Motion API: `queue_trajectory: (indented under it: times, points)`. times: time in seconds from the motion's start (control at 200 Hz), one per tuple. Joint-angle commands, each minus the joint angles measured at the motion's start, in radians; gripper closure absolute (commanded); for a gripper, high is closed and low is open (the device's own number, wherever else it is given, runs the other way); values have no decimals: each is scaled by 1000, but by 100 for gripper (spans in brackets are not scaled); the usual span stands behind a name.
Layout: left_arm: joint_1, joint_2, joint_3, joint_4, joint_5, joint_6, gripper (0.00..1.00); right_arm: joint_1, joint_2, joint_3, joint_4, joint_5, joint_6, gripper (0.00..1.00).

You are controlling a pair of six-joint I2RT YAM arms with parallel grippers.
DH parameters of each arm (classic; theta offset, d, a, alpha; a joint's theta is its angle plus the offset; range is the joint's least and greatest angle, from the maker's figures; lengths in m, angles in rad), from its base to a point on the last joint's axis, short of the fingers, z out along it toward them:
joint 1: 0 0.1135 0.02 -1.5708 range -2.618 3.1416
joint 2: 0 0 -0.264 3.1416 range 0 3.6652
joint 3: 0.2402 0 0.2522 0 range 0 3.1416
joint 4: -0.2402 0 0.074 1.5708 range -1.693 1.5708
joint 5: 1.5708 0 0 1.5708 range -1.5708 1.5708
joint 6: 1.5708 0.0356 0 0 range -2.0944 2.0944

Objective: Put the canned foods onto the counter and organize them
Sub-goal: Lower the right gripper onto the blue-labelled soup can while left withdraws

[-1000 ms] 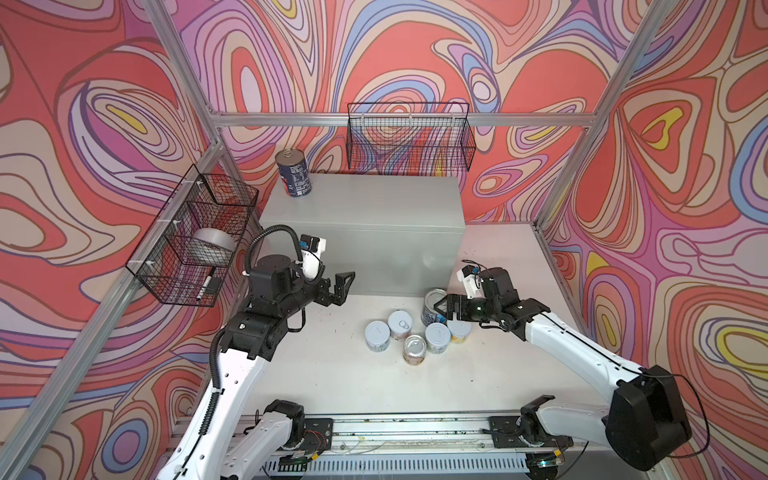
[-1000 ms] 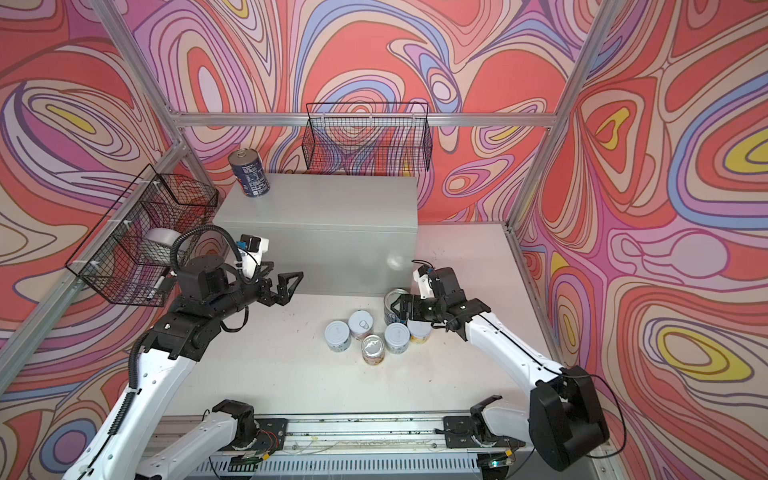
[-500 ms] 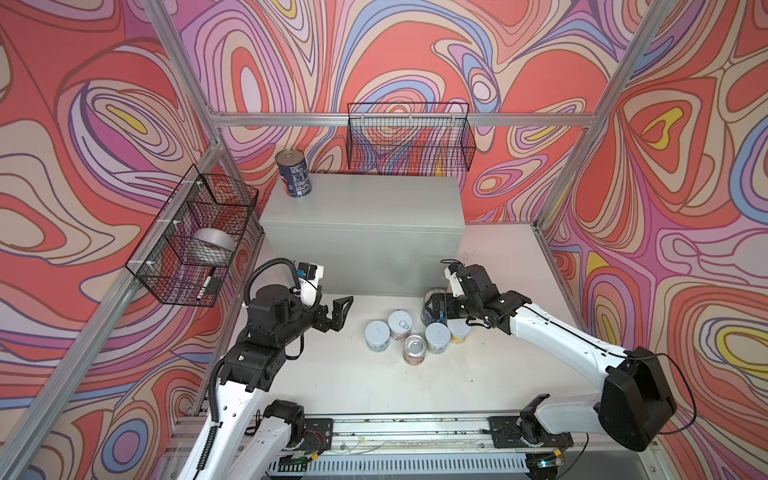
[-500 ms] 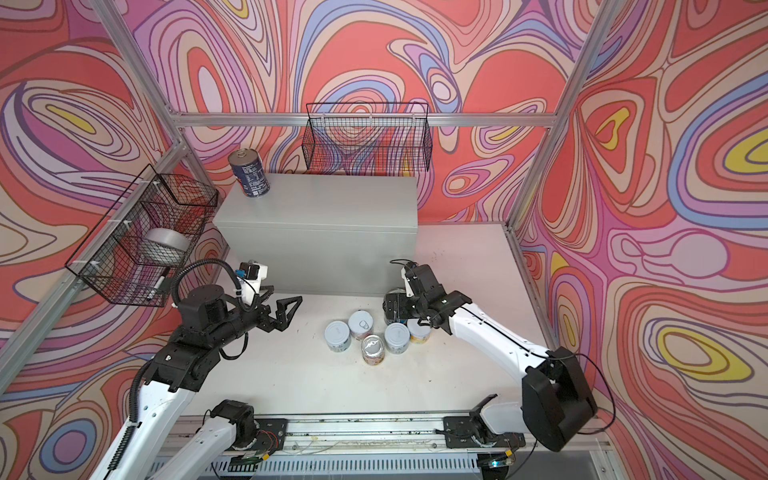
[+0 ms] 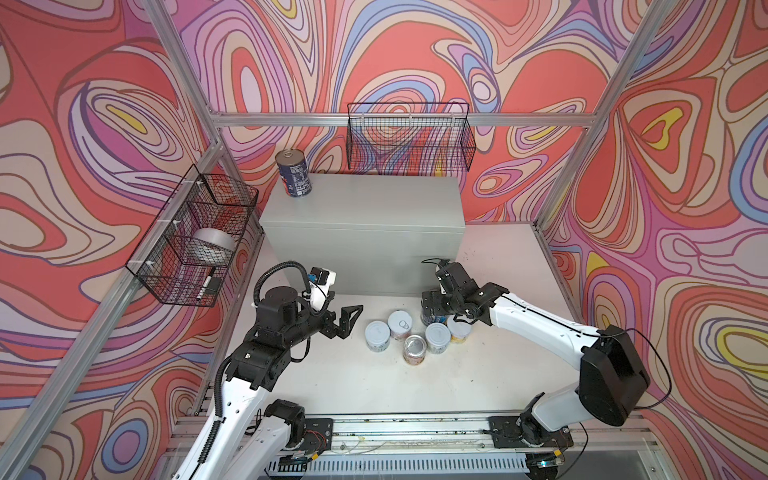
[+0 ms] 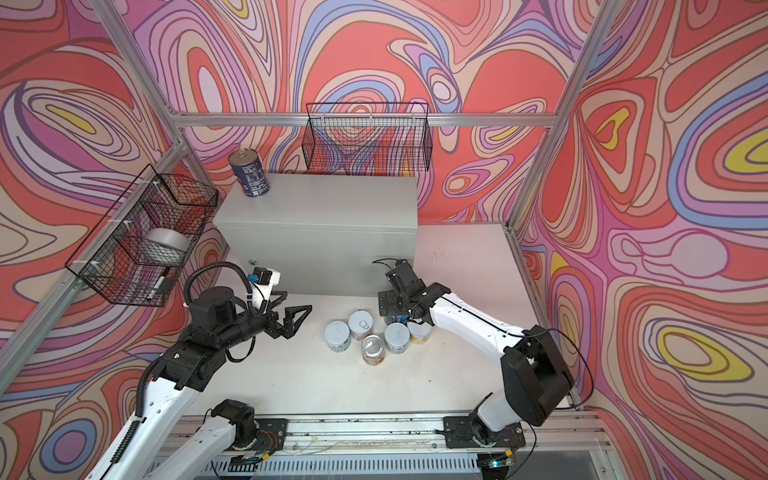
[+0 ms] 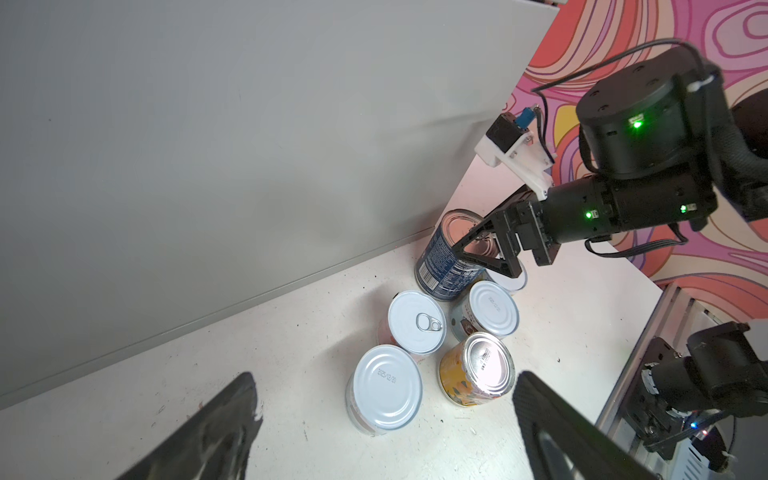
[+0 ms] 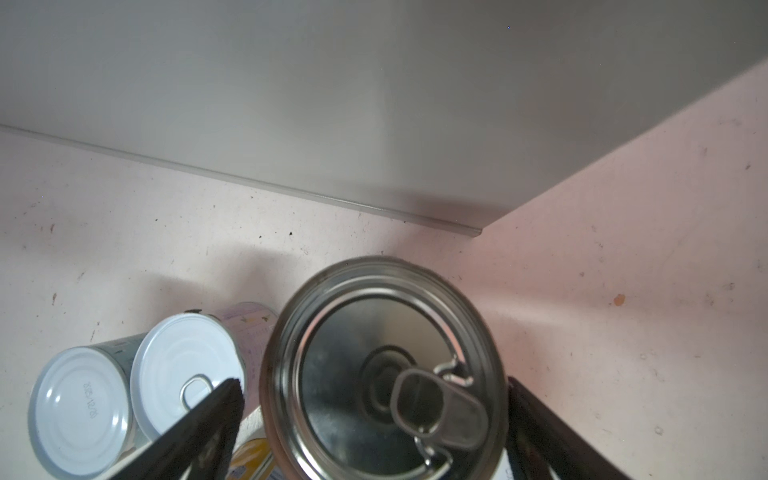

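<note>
One tall blue can (image 5: 293, 173) stands upright on the counter (image 5: 365, 208), at its back left corner. The other six are down on the white table (image 5: 415, 386) in front of it. My right gripper (image 8: 372, 381) is spread wide over the second tall blue can (image 7: 440, 266), a finger on each side of its rim. There's a gap showing on one side, so no real grip. Five short cans (image 5: 377, 336) huddle right beside it. My left gripper (image 5: 348, 302) hangs wide open and empty, near the cluster's left side, touching nothing.
</note>
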Motion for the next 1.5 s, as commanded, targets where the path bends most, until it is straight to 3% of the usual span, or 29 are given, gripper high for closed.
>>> queue_trajectory:
  times: [0.0, 0.431, 0.551, 1.102, 1.492]
  points:
    - [-6, -1, 6, 30, 18, -2, 0, 8, 31, 29, 30, 26, 32, 5]
    - [-8, 7, 6, 31, 7, -6, 0, 28, 104, 68, -4, 82, 47, 14]
    - [-8, 10, 8, 29, 6, -7, 0, 49, 119, 77, -21, 142, 49, 12]
    - [-17, 22, 9, 31, 9, -13, 0, 55, 125, 64, 31, 119, 62, 6]
    - [-22, 28, 8, 28, 3, -14, 0, 68, 142, 88, -46, 212, 62, 11]
